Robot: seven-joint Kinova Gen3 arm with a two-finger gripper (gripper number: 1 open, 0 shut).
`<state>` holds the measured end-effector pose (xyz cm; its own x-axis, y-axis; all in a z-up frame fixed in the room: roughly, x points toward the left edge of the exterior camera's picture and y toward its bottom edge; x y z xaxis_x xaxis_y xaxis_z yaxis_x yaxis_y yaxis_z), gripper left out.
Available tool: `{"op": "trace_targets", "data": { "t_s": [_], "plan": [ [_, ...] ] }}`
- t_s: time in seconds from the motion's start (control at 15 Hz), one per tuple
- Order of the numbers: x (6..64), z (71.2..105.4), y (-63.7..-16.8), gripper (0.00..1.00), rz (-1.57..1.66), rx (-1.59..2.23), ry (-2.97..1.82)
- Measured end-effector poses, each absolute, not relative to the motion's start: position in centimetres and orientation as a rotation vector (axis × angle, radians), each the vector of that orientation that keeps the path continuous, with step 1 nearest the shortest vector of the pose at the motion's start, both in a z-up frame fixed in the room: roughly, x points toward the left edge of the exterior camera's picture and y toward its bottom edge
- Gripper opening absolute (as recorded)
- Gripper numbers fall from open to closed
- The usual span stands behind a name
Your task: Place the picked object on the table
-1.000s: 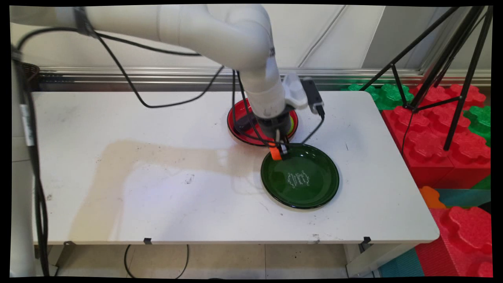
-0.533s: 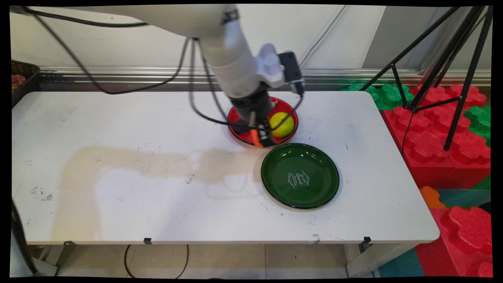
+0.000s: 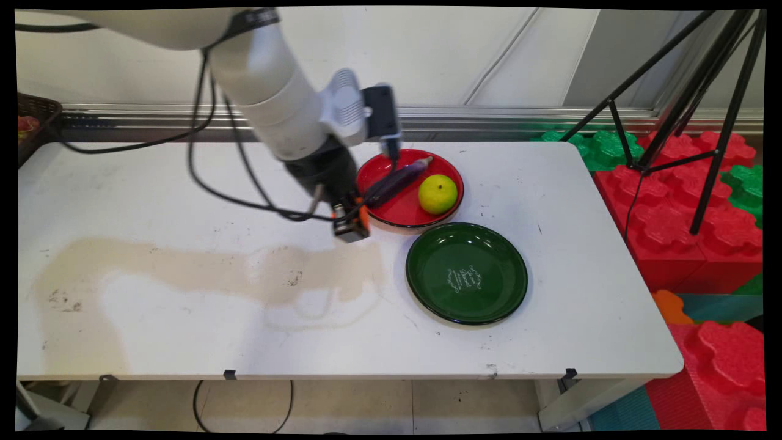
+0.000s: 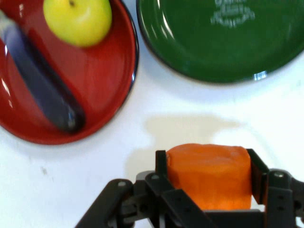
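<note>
The gripper (image 4: pixel 209 176) pinched an orange piece (image 4: pixel 209 173) above the worktop (image 3: pixel 183 318), at 9 o'clock of the red plate (image 3: pixel 403 214). That plate held a purple eggplant (image 3: pixel 394 181) and a yellow-green fruit (image 3: pixel 437 194), and the green plate (image 3: pixel 467 273) lay just beside it at 5 o'clock.

An orange chunk (image 4: pixel 209 175), blunt-ended, is clamped in the gripper (image 3: pixel 351 225) above the table's (image 3: pixel 183 318) middle.

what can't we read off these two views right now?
- Orange object clamped in the gripper: hand view shows only its end face, main view only a sliver; its shape is unclear.
- White lettering on the green plate: too small in main view, blurred and cut off in hand view.
- Brown basket: cut off at main view's left edge.
</note>
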<state>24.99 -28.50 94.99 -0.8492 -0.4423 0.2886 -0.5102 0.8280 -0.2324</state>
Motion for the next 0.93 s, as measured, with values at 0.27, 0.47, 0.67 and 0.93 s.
{"op": "trace_targets", "data": {
  "t_s": [0.27,0.47,0.67,0.93],
  "plan": [
    [27.2,94.2,-27.1,0.0,0.464,0.781,-2.821],
    [28.1,92.8,-27.8,0.0,0.488,0.81,-2.839],
    [28.8,91.0,-29.1,0.0,0.503,0.825,-2.851],
    [29.3,88.3,-31.1,0.0,0.502,0.82,-2.868]
  ]
}}
